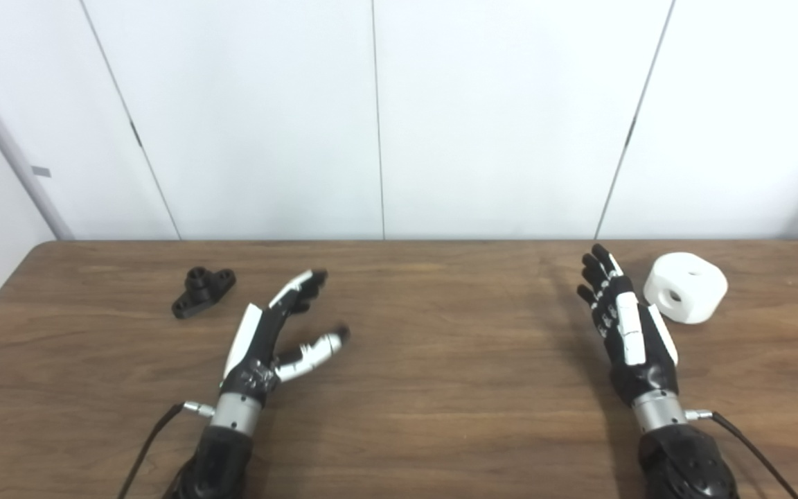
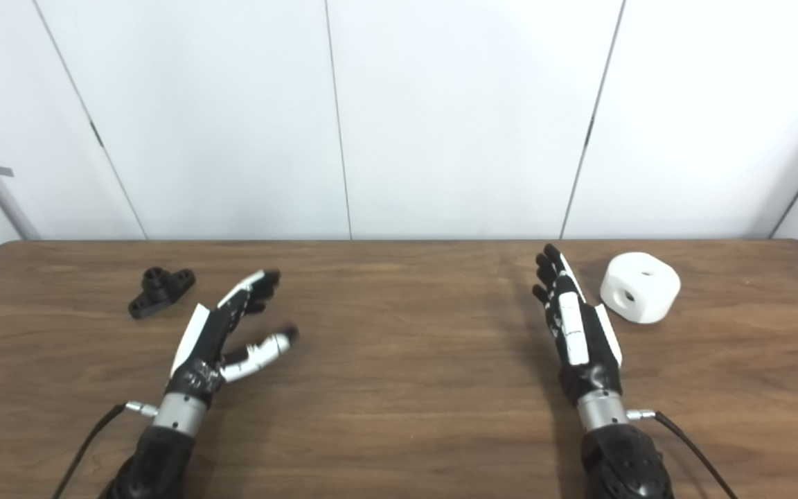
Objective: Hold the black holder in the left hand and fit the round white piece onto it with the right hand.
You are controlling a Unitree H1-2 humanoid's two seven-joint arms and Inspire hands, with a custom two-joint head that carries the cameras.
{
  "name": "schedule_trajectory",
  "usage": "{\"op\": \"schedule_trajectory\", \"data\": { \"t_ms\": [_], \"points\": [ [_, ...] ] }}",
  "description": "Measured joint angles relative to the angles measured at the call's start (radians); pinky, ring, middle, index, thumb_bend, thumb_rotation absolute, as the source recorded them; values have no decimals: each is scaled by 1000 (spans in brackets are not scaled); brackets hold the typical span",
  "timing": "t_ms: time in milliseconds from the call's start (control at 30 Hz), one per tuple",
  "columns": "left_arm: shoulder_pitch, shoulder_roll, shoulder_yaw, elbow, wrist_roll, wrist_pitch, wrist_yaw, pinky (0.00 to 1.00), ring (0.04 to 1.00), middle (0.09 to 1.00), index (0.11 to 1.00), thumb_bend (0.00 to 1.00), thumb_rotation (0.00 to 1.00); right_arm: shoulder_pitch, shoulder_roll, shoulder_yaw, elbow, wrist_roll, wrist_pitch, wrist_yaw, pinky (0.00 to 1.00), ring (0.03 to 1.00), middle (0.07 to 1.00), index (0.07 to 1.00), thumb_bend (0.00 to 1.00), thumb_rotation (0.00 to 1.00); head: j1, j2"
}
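The small black holder lies on the wooden table at the far left, a raised ring at its middle and a flat ear at each end. My left hand hovers to its right, apart from it, open, thumb spread from the fingers. The round white piece rests at the far right, with a hole in its side and more on top. Just left of the white piece my right hand is open, fingers straight and pointing away, holding nothing.
White wall panels rise right behind the table's far edge. A thin black cable trails from each wrist toward the near edge. Bare wood lies between the two hands.
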Motion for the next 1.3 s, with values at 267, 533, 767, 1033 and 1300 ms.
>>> {"op": "schedule_trajectory", "data": {
  "t_ms": [267,533,767,1033,1300],
  "points": [
    [14,96,18,-35,42,42,1,696,782,805,826,770,309,1,0,-1,-1,-3,2,-3,950,966,957,957,366,1000,20,-3],
    [12,171,82,-69,-45,95,-68,741,801,810,820,762,362,-4,5,-2,9,0,-7,-1,969,974,962,958,395,1000,46,-18],
    [6,193,152,-43,-33,30,35,729,812,830,822,755,326,-12,6,-3,24,0,-14,-1,966,974,960,961,369,1000,52,-29],
    [-28,232,226,118,-27,-106,199,778,849,873,846,768,255,-16,5,-2,31,-18,-23,-3,961,968,960,962,393,1000,78,-40],
    [-60,279,220,211,42,-101,279,806,873,887,861,791,277,-16,3,-3,32,-14,-23,-1,972,981,972,973,359,1000,100,-45]
  ]
}}
